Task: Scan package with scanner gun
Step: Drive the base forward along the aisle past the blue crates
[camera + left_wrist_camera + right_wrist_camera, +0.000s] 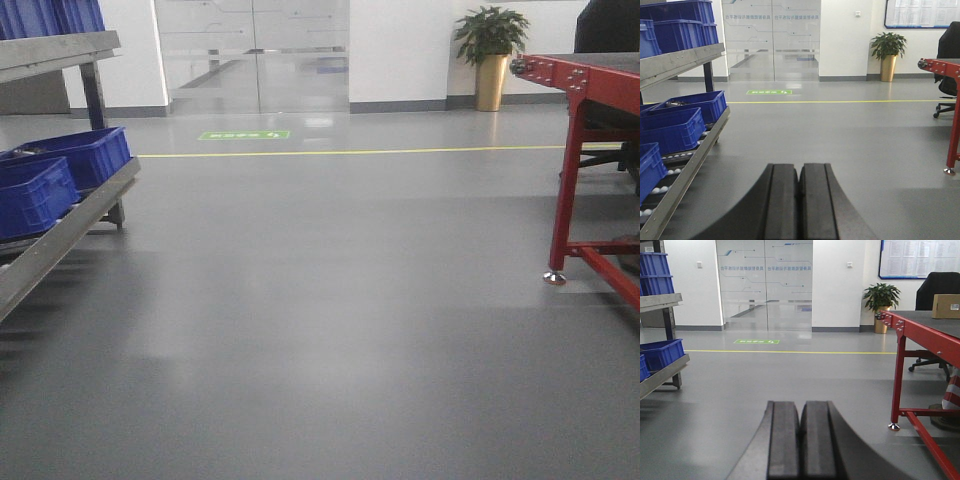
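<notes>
Right wrist view: left pincer (pixel 799 172) and right pincer (pixel 800 410) both closed on nothing, package (pixel 946 306) on red-framed surface (pixel 925 320).
Each pincer's black jaws are pressed flat together with nothing between them, low over the grey floor (pixel 320 300). Package sits at the right edge of the view on the surface top, small white label on the face toward the camera, well apart from both pincers, black chair (pixel 932 287) behind it. Blue crates (pixel 675 130) on metal rack (pixel 690 165) at left. Potted plant (pixel 881 295) by back wall, near glass doors (pixel 765 285).
</notes>
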Robot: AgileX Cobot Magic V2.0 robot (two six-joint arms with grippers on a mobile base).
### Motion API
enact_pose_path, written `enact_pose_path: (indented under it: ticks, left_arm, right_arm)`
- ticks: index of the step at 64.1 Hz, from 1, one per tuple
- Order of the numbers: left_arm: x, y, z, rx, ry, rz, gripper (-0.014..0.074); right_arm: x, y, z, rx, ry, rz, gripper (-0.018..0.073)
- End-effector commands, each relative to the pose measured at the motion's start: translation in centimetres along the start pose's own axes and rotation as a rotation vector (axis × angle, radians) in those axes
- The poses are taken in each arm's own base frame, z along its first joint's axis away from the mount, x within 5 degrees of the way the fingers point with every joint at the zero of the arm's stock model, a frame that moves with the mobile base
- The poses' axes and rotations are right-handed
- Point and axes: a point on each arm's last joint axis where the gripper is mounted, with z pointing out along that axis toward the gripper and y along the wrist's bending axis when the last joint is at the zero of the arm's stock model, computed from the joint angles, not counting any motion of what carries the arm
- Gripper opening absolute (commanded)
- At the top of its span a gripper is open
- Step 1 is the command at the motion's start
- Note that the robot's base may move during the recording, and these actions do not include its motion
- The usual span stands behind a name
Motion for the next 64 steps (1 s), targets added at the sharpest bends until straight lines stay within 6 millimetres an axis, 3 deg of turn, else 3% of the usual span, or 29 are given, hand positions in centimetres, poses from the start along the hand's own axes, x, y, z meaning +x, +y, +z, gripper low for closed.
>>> enact_pose_path:
  ticks: [1,64]
  left_arm:
    - [-0.29,0.00,-0.04,0.000,-0.023,-0.006,-0.0111]
    - [-0.29,0.00,-0.04,0.000,-0.023,-0.006,-0.0111]
  right_arm:
    - [-0.15,0.02,-0.02,-0.002,-0.017,-0.009,-0.0169]
    - [-0.15,0.02,-0.02,-0.002,-0.017,-0.009,-0.0169]
